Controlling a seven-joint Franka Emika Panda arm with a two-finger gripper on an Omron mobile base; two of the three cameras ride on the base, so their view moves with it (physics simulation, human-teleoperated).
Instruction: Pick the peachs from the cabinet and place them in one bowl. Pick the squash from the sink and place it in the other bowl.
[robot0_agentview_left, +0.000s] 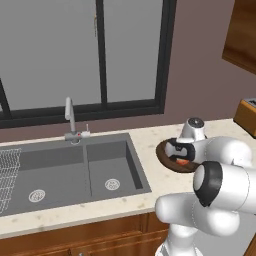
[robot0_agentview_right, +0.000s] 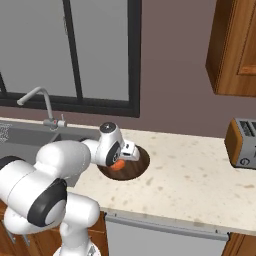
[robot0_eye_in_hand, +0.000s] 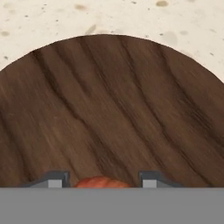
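The dark brown other bowl (robot0_agentview_left: 164, 152) (robot0_agentview_right: 137, 166) (robot0_eye_in_hand: 109, 109) sits on the counter just right of the sink (robot0_agentview_left: 60, 170) (robot0_agentview_right: 20, 136). My gripper (robot0_agentview_left: 183, 160) (robot0_agentview_right: 120, 163) (robot0_eye_in_hand: 101, 179) hangs low over this bowl, pointing down into it. It is open over the squash (robot0_agentview_left: 183, 163) (robot0_agentview_right: 118, 166) (robot0_eye_in_hand: 103, 183), a small orange-red lump lying loose between the fingertips (robot0_eye_in_hand: 54, 180). The reddish-brown cabinet (robot0_agentview_left: 242, 35) (robot0_agentview_right: 235, 50) hangs at the upper right with its door shut. The peachs and the one bowl for them are out of view.
A curved silver tap (robot0_agentview_left: 70, 115) (robot0_agentview_right: 37, 95) stands behind the sink, and a wire rack (robot0_agentview_left: 6, 175) hangs at its left end. A toaster (robot0_agentview_left: 247, 115) (robot0_agentview_right: 242, 142) stands on the speckled counter (robot0_agentview_right: 190, 180) to the right.
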